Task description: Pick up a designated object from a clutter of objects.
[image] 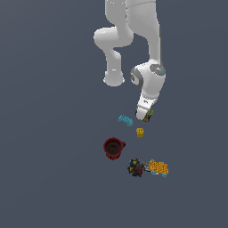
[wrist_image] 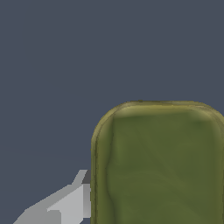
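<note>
Arm (image: 133, 26): smooth white shell, plastic-looking, soft sheen. Can (wrist_image: 159, 166) right against the pincer (image: 144, 116): olive top, faintly mottled, dull satin (rim catches slightly more light). One finger (wrist_image: 65, 203): flat matt grey. Mug (image: 114, 148) well off from the pincer: dark red, smooth, low gloss. Orange-yellow brick (image: 158, 167) farther off: studded, plastic-like. Floor (image: 44, 133): uniform matt grey-blue.

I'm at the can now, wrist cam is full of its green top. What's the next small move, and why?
Probably close the fingers on the can, then lift. One finger sits right beside the can's edge in the wrist view, and the gripper is down over it in the exterior view. Whether it already grips, I cannot tell.
</note>
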Tool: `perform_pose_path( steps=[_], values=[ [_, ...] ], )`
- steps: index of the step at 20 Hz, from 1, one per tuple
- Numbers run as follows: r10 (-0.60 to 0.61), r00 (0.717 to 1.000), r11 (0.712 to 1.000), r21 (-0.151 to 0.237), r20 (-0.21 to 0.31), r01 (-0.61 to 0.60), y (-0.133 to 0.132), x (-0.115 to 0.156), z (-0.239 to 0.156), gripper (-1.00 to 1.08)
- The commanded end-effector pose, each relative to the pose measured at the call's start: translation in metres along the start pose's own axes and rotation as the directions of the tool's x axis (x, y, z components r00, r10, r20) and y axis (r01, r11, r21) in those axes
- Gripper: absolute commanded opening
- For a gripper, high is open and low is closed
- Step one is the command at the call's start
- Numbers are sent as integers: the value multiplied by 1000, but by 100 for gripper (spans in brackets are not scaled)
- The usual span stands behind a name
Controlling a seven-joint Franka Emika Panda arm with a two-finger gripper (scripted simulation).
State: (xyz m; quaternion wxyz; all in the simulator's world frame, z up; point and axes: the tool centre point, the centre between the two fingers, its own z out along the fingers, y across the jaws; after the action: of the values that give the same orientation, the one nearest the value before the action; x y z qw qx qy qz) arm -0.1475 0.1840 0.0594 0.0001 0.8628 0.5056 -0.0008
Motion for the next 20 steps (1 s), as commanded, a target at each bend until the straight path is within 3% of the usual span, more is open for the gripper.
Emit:
perform_pose_path(
  steps=[1,10,20],
  values=[
    [0,1000,1000,-1,-1,0,1,0,-3,-100],
    [-1,1000,1000,0,-2,1,9,1,-38,-100],
    [-2,1000,1000,3,-5,2,25,3,-114,-100]
  ],
)
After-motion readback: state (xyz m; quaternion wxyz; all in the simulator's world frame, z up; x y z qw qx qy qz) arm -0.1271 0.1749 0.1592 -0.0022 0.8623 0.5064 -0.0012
